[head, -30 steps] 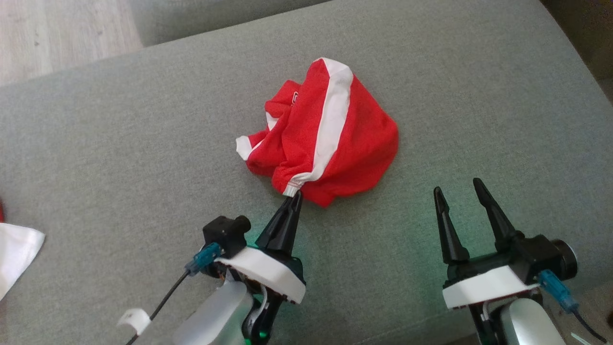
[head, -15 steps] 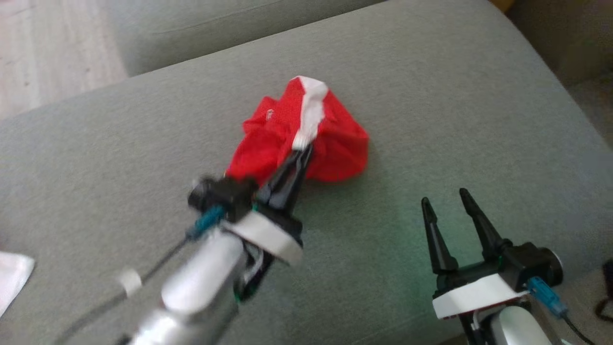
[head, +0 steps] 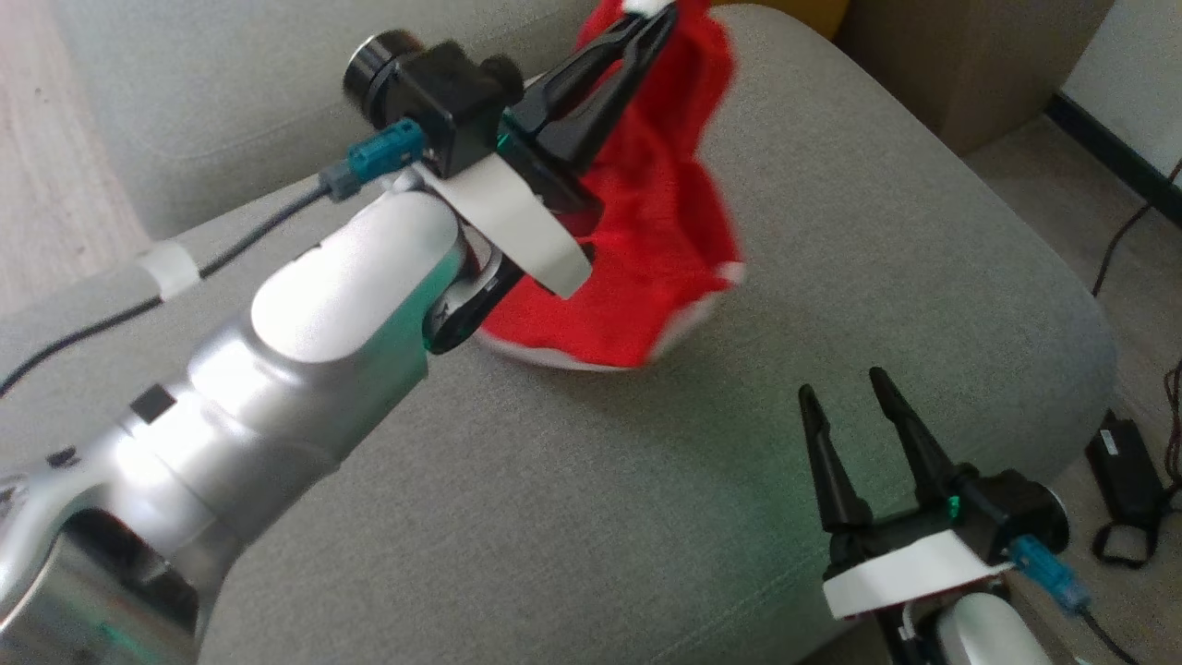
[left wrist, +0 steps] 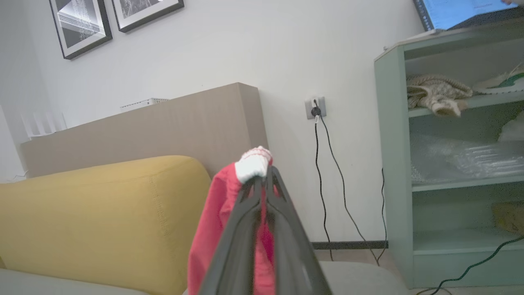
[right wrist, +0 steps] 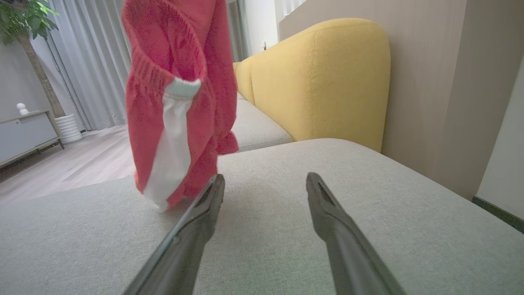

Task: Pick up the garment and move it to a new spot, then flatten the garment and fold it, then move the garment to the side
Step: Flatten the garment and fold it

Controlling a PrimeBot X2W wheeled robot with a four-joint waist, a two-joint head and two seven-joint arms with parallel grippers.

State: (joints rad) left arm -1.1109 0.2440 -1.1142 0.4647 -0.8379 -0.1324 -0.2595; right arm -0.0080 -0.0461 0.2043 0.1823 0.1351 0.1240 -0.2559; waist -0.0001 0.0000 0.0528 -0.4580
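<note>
The garment (head: 660, 222) is red with white trim and hangs in the air over the grey cushion (head: 831, 231). My left gripper (head: 660, 18) is raised high and shut on a white-edged corner of it. In the left wrist view that white corner (left wrist: 254, 164) bunches just above the closed left gripper (left wrist: 266, 174). The garment (right wrist: 176, 102) dangles in the right wrist view too, its lowest fold close to the cushion (right wrist: 368, 213). My right gripper (head: 845, 388) stands open, low at the near right, apart from the cloth; between its fingers (right wrist: 262, 180) nothing is held.
A yellow sofa back (right wrist: 323, 78) and a wooden panel (left wrist: 163, 119) rise beyond the cushion. A green shelf unit (left wrist: 450, 164) stands by the wall with cables (left wrist: 327, 184). On the floor at the right lie a black power brick (head: 1122, 471) and cords.
My left gripper has lifted the garment off the cushion, up and away; the cloth now hangs instead of lying in a heap. The head view has shifted. The right gripper stays open.
</note>
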